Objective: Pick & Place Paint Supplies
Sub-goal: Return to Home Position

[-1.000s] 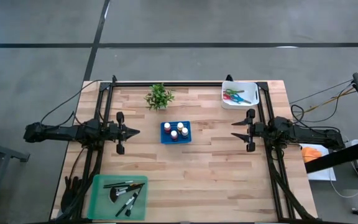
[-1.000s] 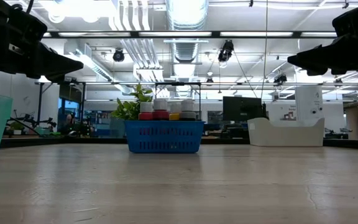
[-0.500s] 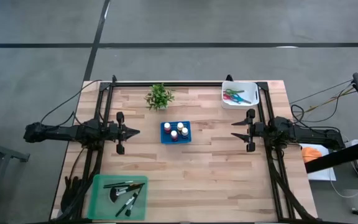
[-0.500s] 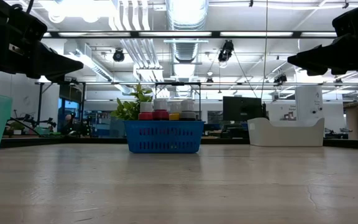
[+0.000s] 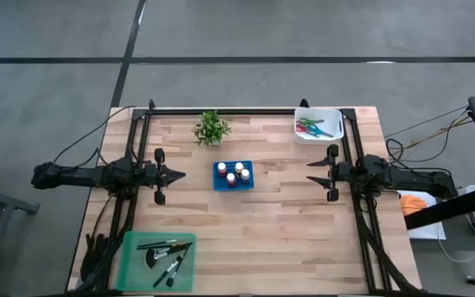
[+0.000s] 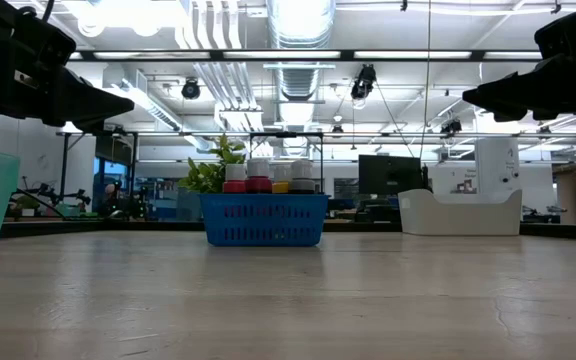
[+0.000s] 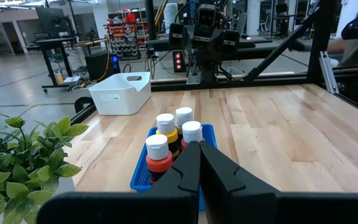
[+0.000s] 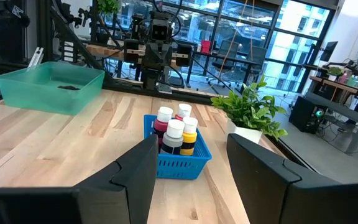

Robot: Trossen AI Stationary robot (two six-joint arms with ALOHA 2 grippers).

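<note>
Between the two grippers: a blue basket (image 5: 218,186) holds four paint bottles (image 5: 239,167), straight ahead of both sets of fingertips and touching neither.
Left gripper (image 5: 180,174): fingers pressed together, holding nothing, raised over the left side of the table (image 5: 287,231) and pointing at the basket.
Right gripper (image 5: 310,171): fingers parted, holding nothing, raised over the right side and facing the left gripper.
White bin (image 5: 334,115): just beside the right gripper, on its far-edge side; the scissors (image 5: 312,127) lie inside.
Green tray (image 5: 130,256): off the left gripper's near-edge side, well apart from it; the brushes (image 5: 165,256) lie inside.
Potted plant (image 5: 211,128): ahead of the left gripper, on its far-edge side; not one of the supplies.
Change over the last second: none; both arms and every item sit exactly as before.
Meaning for the task: the arms look parked at home. With bottles, brushes and scissors each in a container and nothing loose on the wood, the sorting looks complete.
</note>
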